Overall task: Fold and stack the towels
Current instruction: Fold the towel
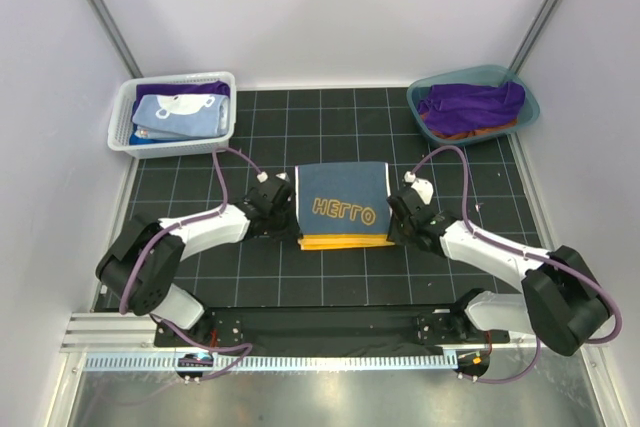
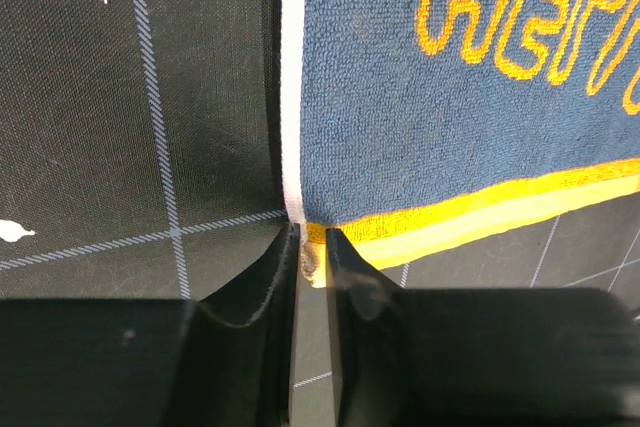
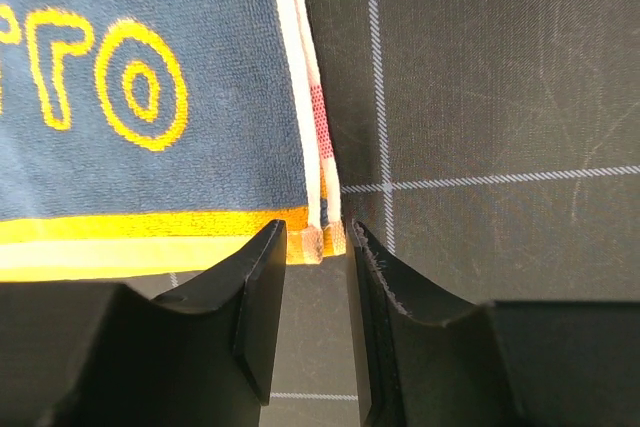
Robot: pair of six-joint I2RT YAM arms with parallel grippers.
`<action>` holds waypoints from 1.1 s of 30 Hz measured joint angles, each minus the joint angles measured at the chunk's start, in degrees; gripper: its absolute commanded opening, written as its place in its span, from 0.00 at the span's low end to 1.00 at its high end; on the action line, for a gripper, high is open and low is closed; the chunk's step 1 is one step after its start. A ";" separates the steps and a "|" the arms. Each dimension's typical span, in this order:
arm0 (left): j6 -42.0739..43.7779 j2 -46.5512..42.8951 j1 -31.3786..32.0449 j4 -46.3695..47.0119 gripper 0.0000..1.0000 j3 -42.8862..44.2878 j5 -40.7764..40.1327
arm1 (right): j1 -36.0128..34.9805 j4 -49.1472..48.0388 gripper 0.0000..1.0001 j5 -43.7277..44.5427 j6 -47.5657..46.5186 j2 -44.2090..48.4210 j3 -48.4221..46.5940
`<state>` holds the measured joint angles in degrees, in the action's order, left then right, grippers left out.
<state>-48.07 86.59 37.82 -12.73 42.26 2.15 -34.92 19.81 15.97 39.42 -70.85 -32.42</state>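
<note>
A navy towel with yellow-orange lettering lies folded flat on the black grid mat in the middle, a yellow-orange layer showing along its near edge. My left gripper is at its near left corner. In the left wrist view the narrow jaws straddle that yellow corner of the towel. My right gripper is at the near right corner. In the right wrist view the jaws stand open around the layered corner of the towel.
A white mesh basket at the back left holds a light blue printed towel and a purple one. A teal tub at the back right holds a purple towel over an orange one.
</note>
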 measured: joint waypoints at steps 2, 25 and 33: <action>0.00 0.04 0.00 0.00 0.13 -0.07 0.00 | -0.15 0.37 0.38 0.39 0.02 0.52 -0.20; -0.04 0.02 0.11 0.02 0.28 -0.57 0.07 | -2.86 0.81 0.28 1.55 1.57 -2.60 -0.57; -0.04 0.02 0.11 0.04 0.26 -0.59 0.07 | -2.89 1.05 0.13 1.92 1.75 -2.58 -1.20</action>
<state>-48.12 86.61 37.93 -12.69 41.67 2.22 -37.80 20.86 17.89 41.17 -73.43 -33.63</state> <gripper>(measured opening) 0.270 0.181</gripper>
